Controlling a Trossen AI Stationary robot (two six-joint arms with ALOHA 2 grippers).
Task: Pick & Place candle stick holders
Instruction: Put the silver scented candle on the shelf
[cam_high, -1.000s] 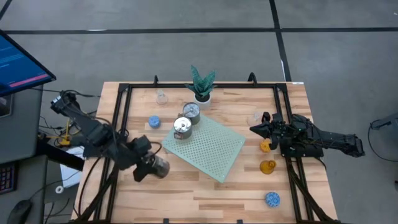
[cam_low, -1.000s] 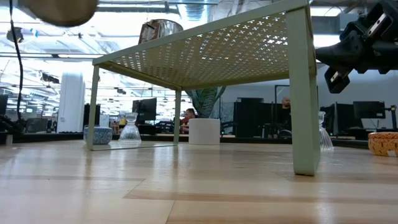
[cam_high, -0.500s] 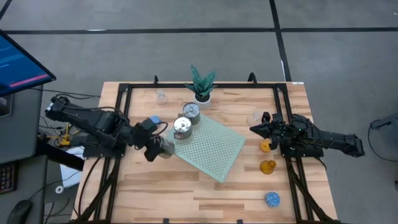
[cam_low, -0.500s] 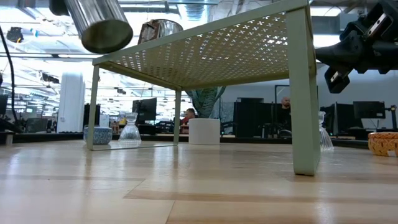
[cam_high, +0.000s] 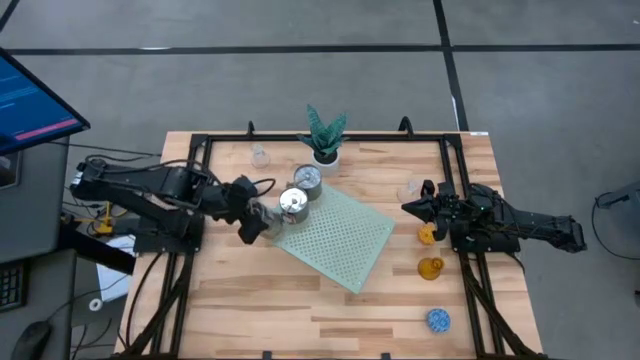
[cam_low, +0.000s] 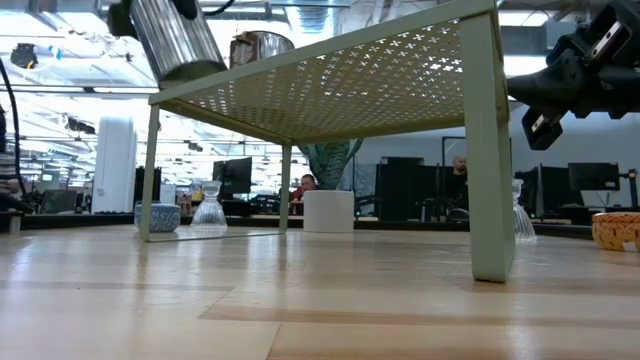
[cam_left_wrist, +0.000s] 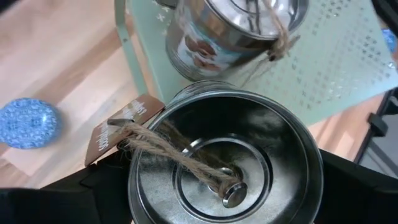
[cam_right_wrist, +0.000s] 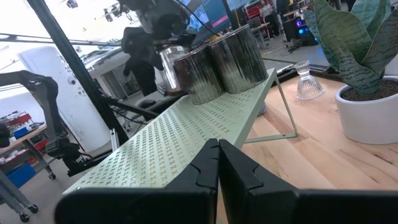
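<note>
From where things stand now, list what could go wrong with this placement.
1. The left tool carries a silver holder tilted at the green rack's corner; it may catch the edge.
2. Two silver holders already crowd that end and could be knocked off.
3. A tag on twine could snag.

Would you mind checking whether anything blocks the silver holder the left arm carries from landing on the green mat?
Partly. The left gripper holds a silver holder at the mat's corner, where two silver holders already stand. The nearer one sits just ahead; the rest of the mat looks free.
</note>
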